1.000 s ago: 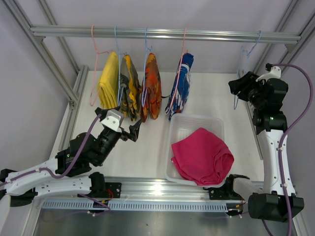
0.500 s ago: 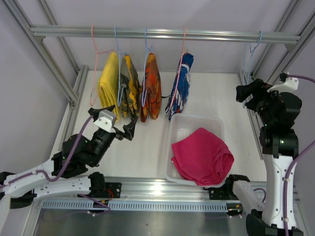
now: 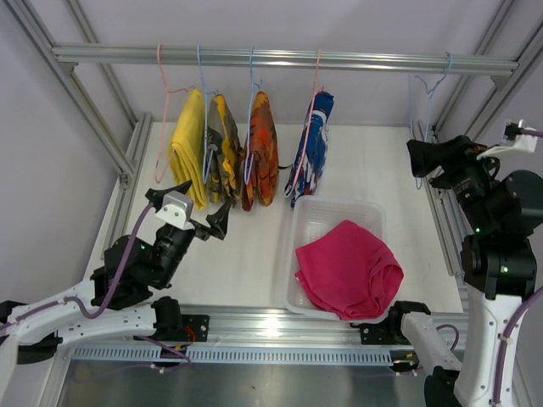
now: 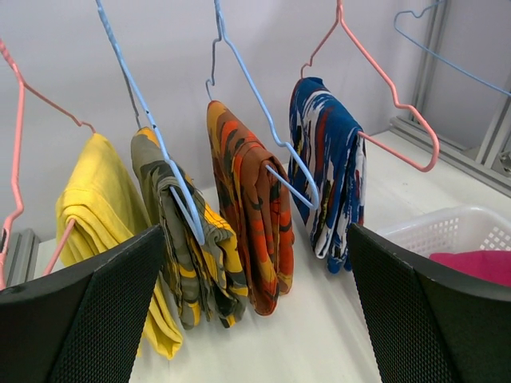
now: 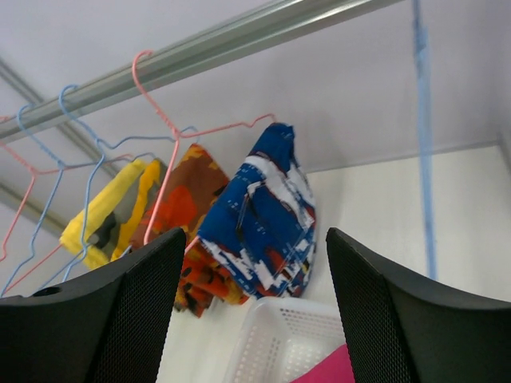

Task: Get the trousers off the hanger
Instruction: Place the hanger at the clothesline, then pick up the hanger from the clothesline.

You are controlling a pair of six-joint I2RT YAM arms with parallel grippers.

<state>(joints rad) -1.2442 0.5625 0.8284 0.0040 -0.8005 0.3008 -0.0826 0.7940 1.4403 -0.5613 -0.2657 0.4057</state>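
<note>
The right gripper [image 3: 417, 158], fingers spread and empty, had drawn clear of the bare blue hanger [image 5: 421, 120]. The left gripper [image 3: 204, 203], spread too, faced four hung trousers [image 3: 259, 153].

White plastic basket [image 3: 316, 225] on pale table [image 3: 365, 161], aluminium rail [image 3: 280, 58] overhead, perhaps a cable tray [image 3: 254, 354] along near edge

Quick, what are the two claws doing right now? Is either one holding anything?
Left gripper: open, holding nothing.
Right gripper: open, holding nothing.
</note>
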